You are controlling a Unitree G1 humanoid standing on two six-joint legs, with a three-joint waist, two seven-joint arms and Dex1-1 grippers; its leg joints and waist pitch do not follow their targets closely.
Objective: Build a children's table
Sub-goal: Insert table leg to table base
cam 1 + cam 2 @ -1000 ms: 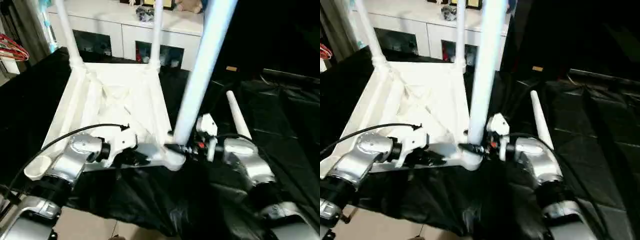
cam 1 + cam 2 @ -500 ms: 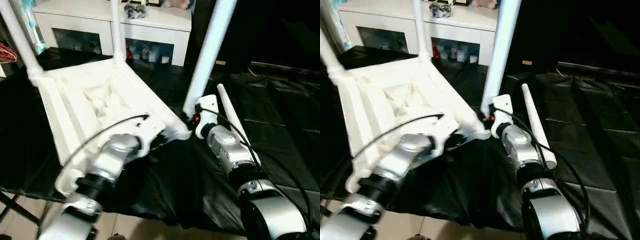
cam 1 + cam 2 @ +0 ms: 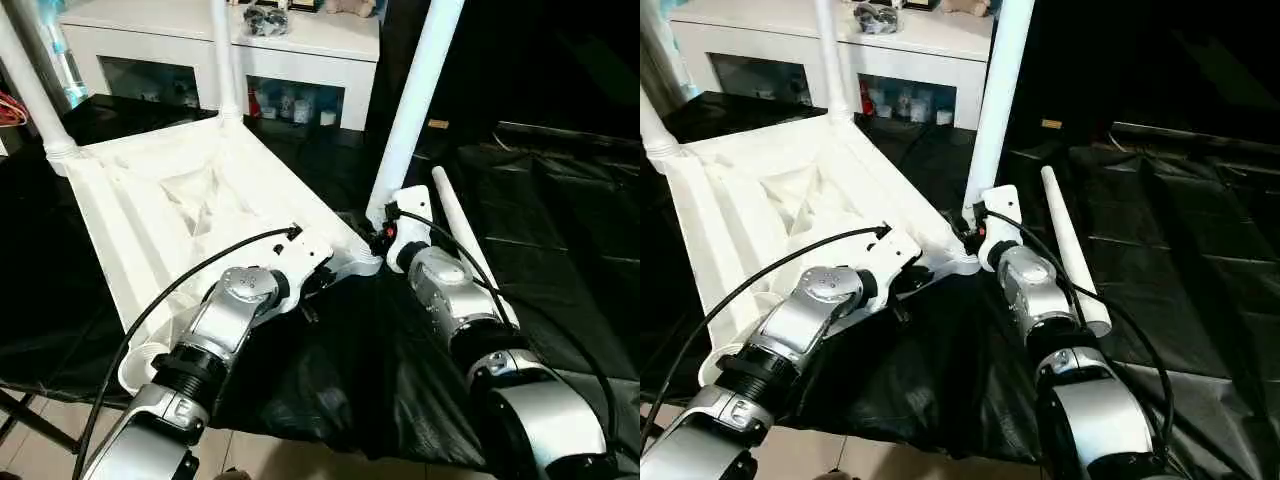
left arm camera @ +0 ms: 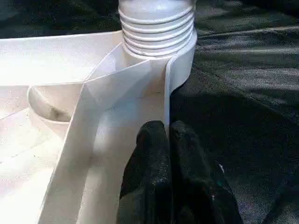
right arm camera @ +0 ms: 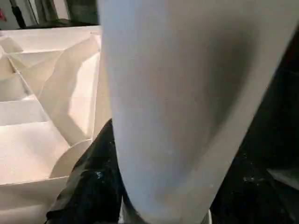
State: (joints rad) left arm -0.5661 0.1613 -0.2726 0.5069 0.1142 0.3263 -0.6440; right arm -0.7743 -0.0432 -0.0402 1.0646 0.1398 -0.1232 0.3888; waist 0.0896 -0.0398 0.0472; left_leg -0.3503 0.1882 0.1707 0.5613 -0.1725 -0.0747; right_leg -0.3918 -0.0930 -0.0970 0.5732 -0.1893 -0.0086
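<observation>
- At the near corner of the tabletop (image 3: 170, 215), the left gripper (image 4: 166, 135) has its two black fingers (image 4: 149, 154) pressed almost together on the thin white side wall of the tabletop; the wall edge goes down between them, so this gripper is closed on the tabletop.
- Just beyond these fingers, toward 12 o'clock in the left wrist view, the ribbed base of a leg sits in the round corner socket (image 4: 180, 51).
- On the other side of the same corner, the right gripper (image 3: 381, 236) stands about half open around the bottom part of the near leg (image 3: 415, 100). One black finger (image 5: 93, 182) is seen beside the leg; the other one is on its other side. The fingers seem to close on the leg, but the contact itself I cannot see well.
- The near leg rises upright from this corner, and leans a little toward 1 o'clock in the head view.
- The tabletop lies upside down on the black sheet (image 3: 560, 230), ribbed side up. Two more legs stand in the far corners, one at 10 o'clock (image 3: 30, 85) and one at 12 o'clock (image 3: 222, 60).
- A fourth leg (image 3: 1070, 245) lies loose on the black sheet, at 3 o'clock of the right gripper, just beside the right forearm.
- The empty socket (image 3: 145, 365) is at 7 o'clock, beside the left forearm.
- A white cabinet (image 3: 300, 45) stands behind.
</observation>
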